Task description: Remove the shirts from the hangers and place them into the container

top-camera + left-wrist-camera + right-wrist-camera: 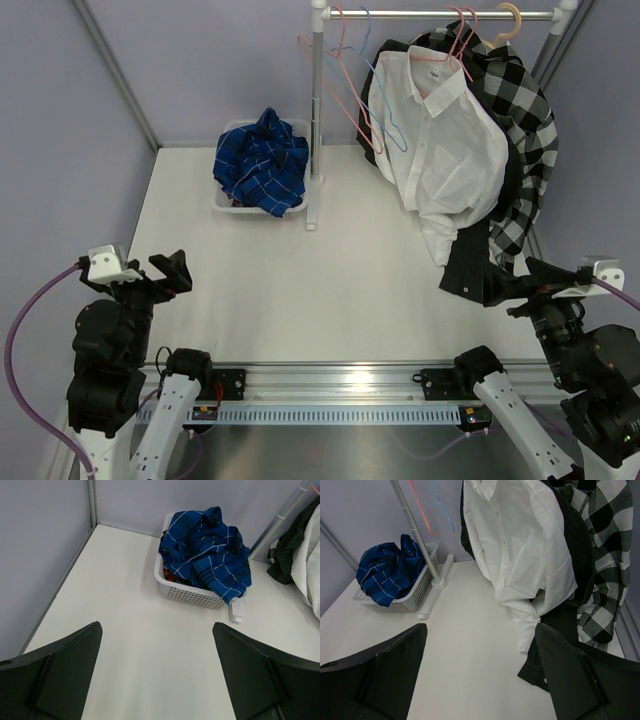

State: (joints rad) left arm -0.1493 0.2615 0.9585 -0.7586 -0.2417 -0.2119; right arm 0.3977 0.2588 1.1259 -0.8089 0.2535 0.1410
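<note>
Left gripper [156, 630] and right gripper [481, 629], jaws spread wide and empty, high over the table [300, 290]; ahead of the left, blue shirt [205, 550] heaped in the container [187, 594]; ahead of the right, white shirt [520, 545] on a pink hanger [440, 52], checked shirt [605, 540] behind it.

Nothing legible anywhere — no lettering, brand, number or sign to be read on the shirts [440, 150], the container [185, 594] or the desk [300, 280].
</note>
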